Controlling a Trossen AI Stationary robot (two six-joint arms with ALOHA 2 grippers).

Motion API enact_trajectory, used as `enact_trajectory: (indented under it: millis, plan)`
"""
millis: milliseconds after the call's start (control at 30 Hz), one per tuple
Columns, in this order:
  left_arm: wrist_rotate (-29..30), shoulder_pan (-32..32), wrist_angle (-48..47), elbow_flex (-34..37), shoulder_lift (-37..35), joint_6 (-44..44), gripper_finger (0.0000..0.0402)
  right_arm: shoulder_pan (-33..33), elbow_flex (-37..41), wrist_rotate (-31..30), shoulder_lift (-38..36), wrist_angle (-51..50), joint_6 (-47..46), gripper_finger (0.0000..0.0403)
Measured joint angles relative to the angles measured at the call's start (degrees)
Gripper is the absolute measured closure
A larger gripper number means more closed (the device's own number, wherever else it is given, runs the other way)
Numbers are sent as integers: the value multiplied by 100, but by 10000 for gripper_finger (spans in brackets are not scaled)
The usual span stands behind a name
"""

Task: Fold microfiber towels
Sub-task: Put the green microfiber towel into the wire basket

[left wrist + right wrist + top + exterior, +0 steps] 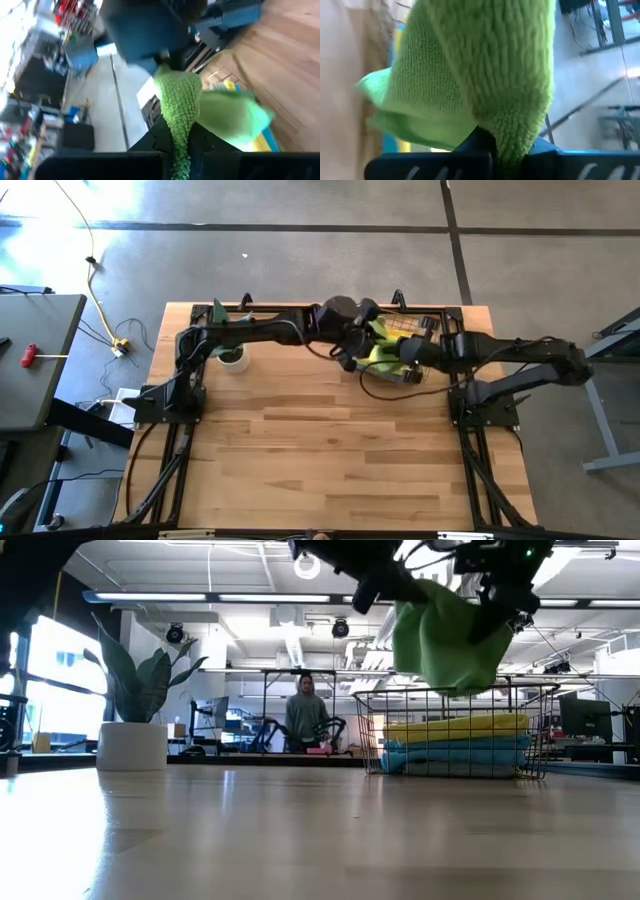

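Note:
A lime green microfiber towel (pixel 445 635) hangs bunched in the air above the wire basket (pixel 450 740) at the table's far right. Both grippers are shut on it. My left gripper (pixel 181 145) reaches in from the table's left (pixel 362 342). My right gripper (pixel 512 150) comes from the right (pixel 405 356). In the basket lie a folded yellow towel (pixel 455 726) on top of a teal blue towel (pixel 455 753). My left gripper pinches a gathered ridge of the green towel (pixel 179 120) between its two fingers; how many layers cannot be told. The cloth runs away from the fingers toward the other arm, lifted clear of the basket. My right gripper pinches a thick bunched fold of the green towel (pixel 517 127) between its two fingers. The cloth bulges out beyond the fingers and hangs slack, clear of the basket and the table.
A potted plant in a white pot (pixel 233 358) stands at the far left beside the left arm's base. The near half of the wooden table (pixel 320 460) lies bare. A person (pixel 306 710) stands in the room beyond the far edge.

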State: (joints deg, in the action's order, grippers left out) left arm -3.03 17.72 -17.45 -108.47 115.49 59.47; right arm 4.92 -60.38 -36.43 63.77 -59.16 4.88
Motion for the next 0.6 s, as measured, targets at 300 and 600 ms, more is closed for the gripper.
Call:
enact_trajectory:
  millis: [300,600]
  plan:
    - [-253,280,809,191,482,-331,394,833,0,-1,9,-40,564,403]
    - [29,344,1643,186,1048,420,394,1375,0,100,162,-69,584,403]
